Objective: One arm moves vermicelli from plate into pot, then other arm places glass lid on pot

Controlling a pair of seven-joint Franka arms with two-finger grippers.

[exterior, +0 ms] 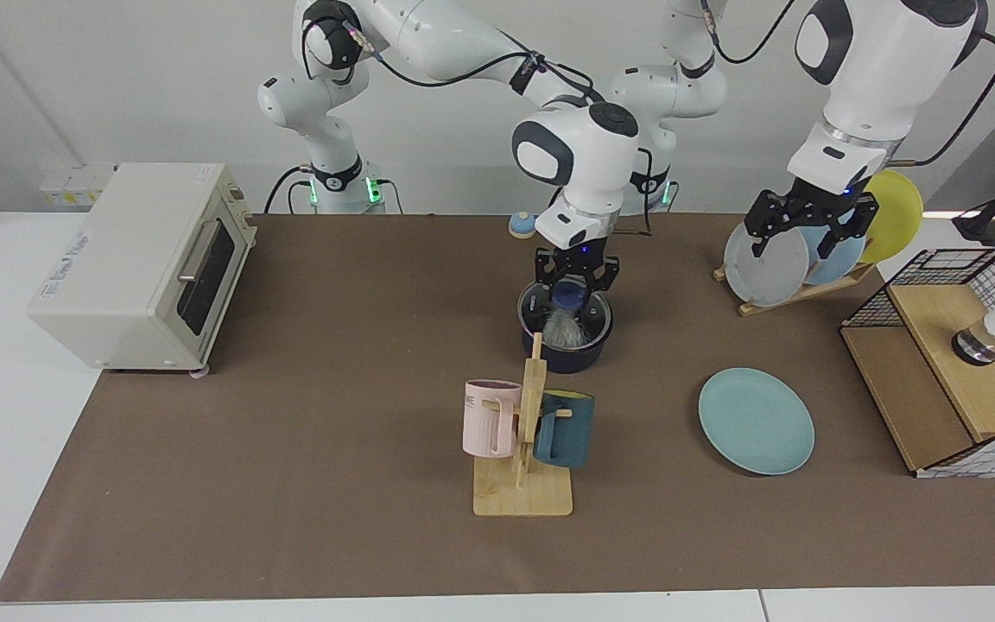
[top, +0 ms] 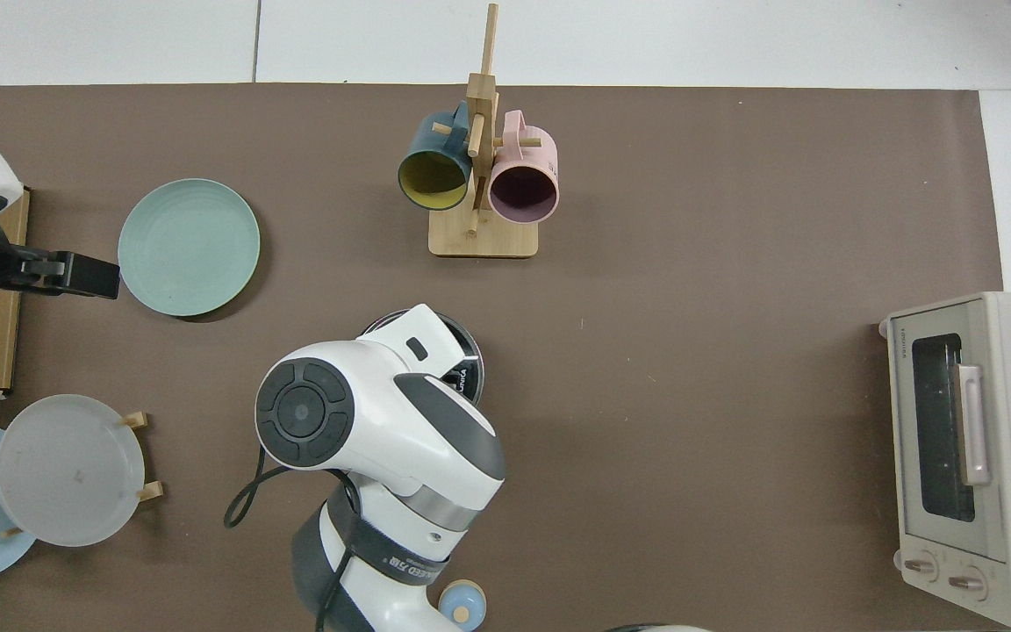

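Facing view: the right hand [exterior: 574,286] is clenched on the knob of the glass lid [exterior: 565,309], seated on the pot [exterior: 564,339] over the vermicelli [exterior: 563,328]. Rim seating should be confirmed before release. The left hand [exterior: 801,233], spread and empty, waits well apart from the pot.

Right gripper [exterior: 576,278] occupies the space directly above the pot [exterior: 565,335]. Mug rack [exterior: 525,441] stands close in front. Open surface [exterior: 333,415] lies between pot and toaster oven [exterior: 139,263].

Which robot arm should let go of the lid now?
The right arm. Its right gripper is shut on the glass lid's knob, and the lid sits on the pot over the vermicelli. The left gripper waits, open, by the plate rack.
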